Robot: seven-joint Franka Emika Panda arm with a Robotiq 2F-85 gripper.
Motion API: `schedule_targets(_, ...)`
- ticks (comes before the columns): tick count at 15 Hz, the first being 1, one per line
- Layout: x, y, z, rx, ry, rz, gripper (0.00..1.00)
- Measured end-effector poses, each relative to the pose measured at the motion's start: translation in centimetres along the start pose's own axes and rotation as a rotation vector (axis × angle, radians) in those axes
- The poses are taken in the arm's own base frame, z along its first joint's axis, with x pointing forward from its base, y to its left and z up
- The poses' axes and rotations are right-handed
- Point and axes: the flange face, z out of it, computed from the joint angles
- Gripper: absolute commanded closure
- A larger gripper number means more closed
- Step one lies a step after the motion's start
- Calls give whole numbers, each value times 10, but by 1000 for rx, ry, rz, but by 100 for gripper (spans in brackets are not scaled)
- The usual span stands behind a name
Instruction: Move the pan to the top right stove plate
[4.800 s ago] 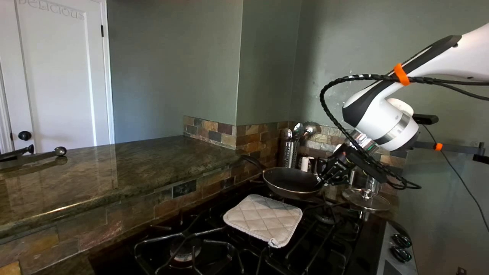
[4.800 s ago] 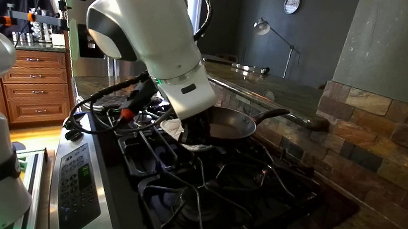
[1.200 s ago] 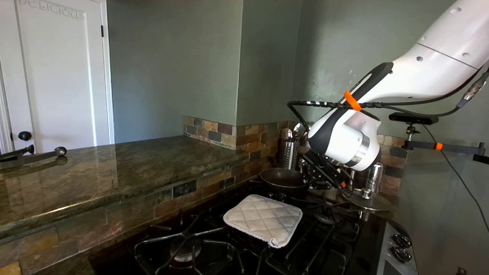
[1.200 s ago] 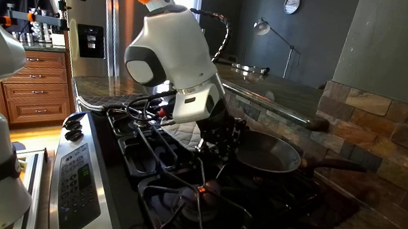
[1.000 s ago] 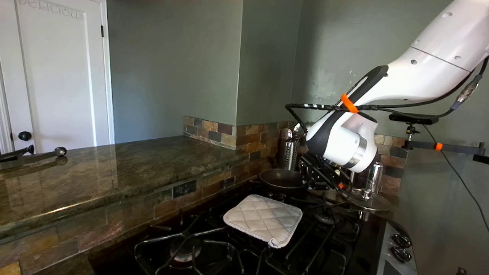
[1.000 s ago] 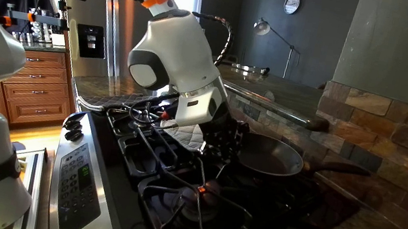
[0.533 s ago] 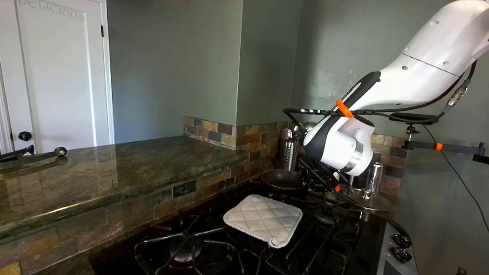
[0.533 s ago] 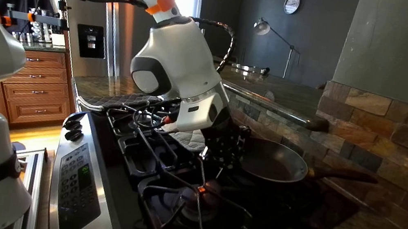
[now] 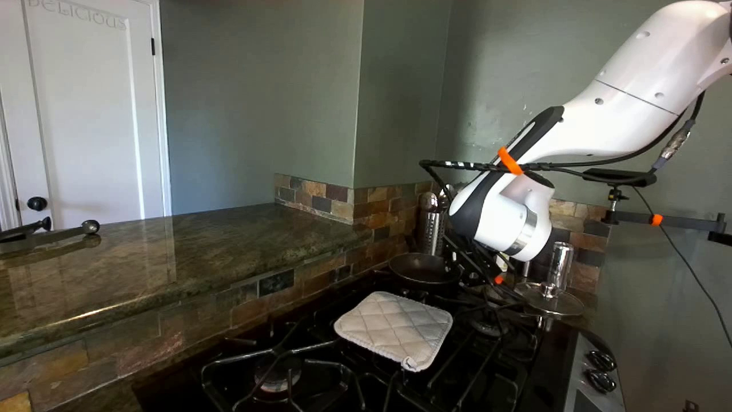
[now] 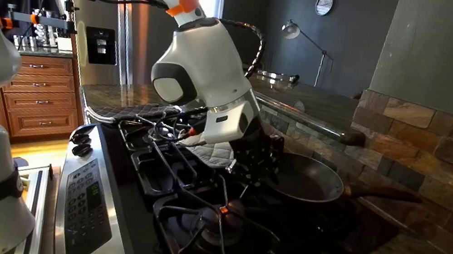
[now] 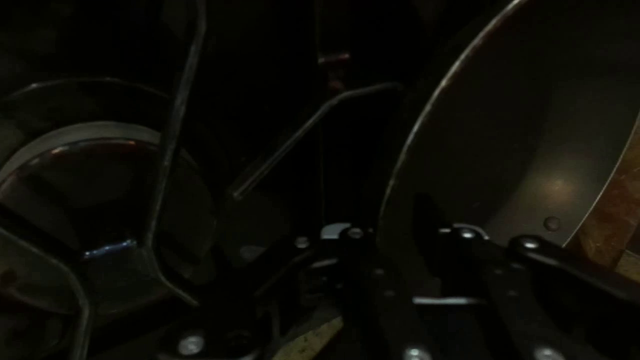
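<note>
Fingers (image 11: pixel 467 245): being held spread, black pan (image 11: pixel 500 125) being seen between them.
Gripper (image 11: pixel 402 242): being held at the pan's edge; contact cannot be confirmed in the dark wrist view.
Pan: being seen over the top right stove plate (image 10: pixel 320 228), mostly covering it.
Handle (image 10: pixel 383 194): being pointed away from the gripper.
Pot holder (image 9: pixel 394 329): being borne by the grates (image 9: pixel 311 347), near the pan.

**Pan (image 10: pixel 310 180) over the top right stove plate (image 10: pixel 320 228)**

Shallow, round and black, it looks nearly level from here, handle reaching past the plate, which is mostly hidden in shadow beneath; whether they touch, I can't tell.
</note>
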Motion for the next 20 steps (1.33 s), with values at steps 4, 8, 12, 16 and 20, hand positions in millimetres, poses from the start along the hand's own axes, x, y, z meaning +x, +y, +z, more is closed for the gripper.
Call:
schedule_targets(4, -4, -6, 1, 8, -3, -10, 30)
schedule_targets(8, -6, -10, 0, 15, -4, -17, 0)
schedule_targets(12, -8, -12, 0, 15, -10, -29, 0)
schedule_targets(16, -13, -10, -2, -12, -64, -87, 1)
schedule_targets(20, -11, -5, -16, -53, -122, -191, 0)
